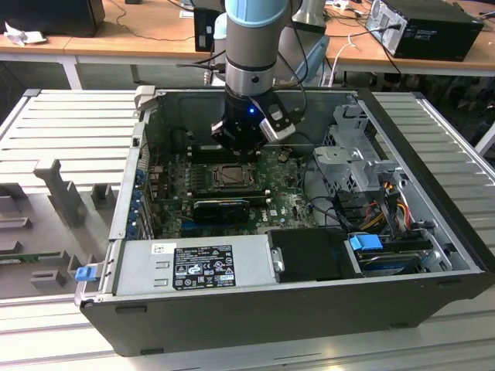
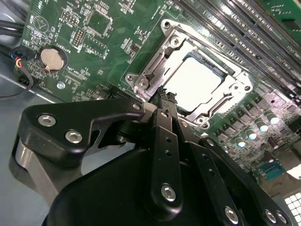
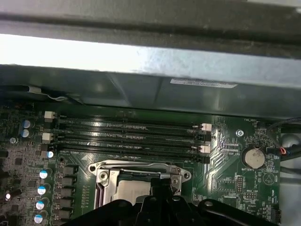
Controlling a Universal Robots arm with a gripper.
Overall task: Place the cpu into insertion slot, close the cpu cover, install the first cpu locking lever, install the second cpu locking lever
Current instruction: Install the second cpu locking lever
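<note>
Exterior cam high, looking down into open pc case (image 1: 433, 232), 2 wrist cams close, both sharing insertion slot (image 2: 200, 84).

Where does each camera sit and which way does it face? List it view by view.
Exterior view: off the arm, above the open computer case, looking down at the arm and gripper over the insertion slot.
Second wrist view: on the wrist, looking along the gripper at the cpu.
First wrist view: on the wrist, facing the memory slots; the gripper's dark body sits low.
Both wrist views share the cpu.
</note>
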